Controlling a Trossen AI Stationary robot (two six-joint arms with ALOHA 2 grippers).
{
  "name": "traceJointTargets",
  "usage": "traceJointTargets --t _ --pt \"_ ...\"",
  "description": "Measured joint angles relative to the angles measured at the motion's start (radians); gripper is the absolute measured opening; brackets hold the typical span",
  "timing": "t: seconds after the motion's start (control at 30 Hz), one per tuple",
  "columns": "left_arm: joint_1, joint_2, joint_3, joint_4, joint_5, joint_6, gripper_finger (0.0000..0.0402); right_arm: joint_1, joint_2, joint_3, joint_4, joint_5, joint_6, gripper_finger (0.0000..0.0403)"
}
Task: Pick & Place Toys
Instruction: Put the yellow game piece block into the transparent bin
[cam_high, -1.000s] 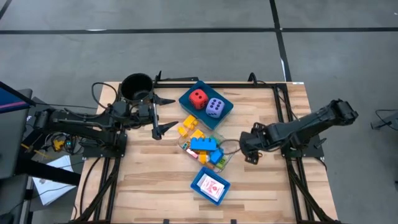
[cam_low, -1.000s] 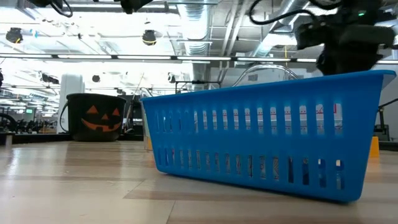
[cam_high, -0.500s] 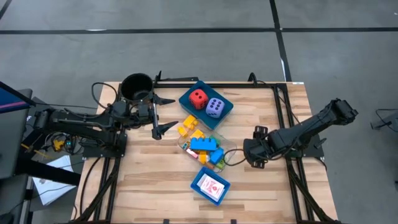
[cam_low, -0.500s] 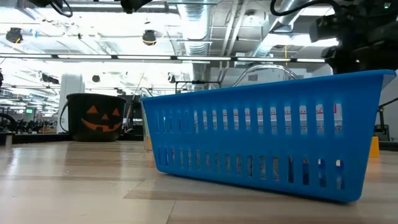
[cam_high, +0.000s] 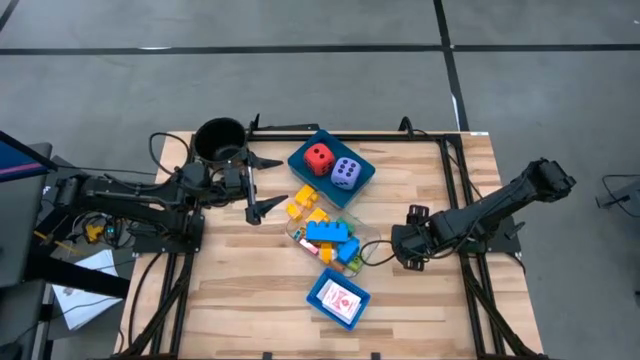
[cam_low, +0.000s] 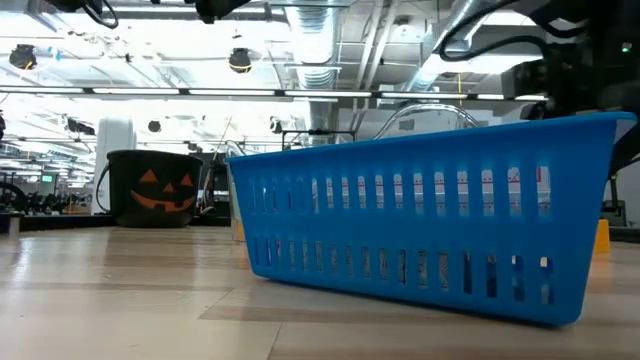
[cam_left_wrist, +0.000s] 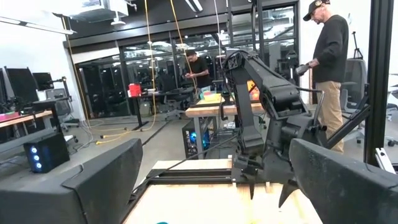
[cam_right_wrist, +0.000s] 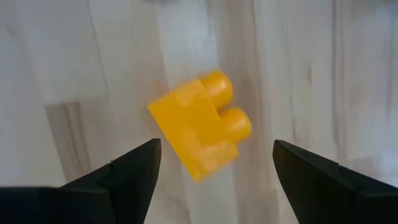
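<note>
In the right wrist view a yellow brick (cam_right_wrist: 200, 123) lies askew on the bare counter (cam_right_wrist: 74, 74) between the spread fingers of the right end effector (cam_right_wrist: 214, 163), which holds nothing. Closing on that skewed brick could squirt it sideways. Farther off, at the high view's left, the left end effector (cam_high: 262, 184) waits wide open beside the dark pot (cam_high: 219, 139).
</note>
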Motion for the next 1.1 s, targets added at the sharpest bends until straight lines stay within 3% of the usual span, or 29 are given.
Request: traceJointTargets --t 0.27,1.1 --pt "0.000 0.004 0.000 0.017 0.000 0.000 0.0400 -0.027 0.000 -0.100 0.212 -0.051 -0.068 0.0301" --pt "0.000 0.004 0.000 0.016 0.000 -0.001 0.0400 -0.154 0.000 -0.183 0.332 -0.103 -0.144 0.0301"
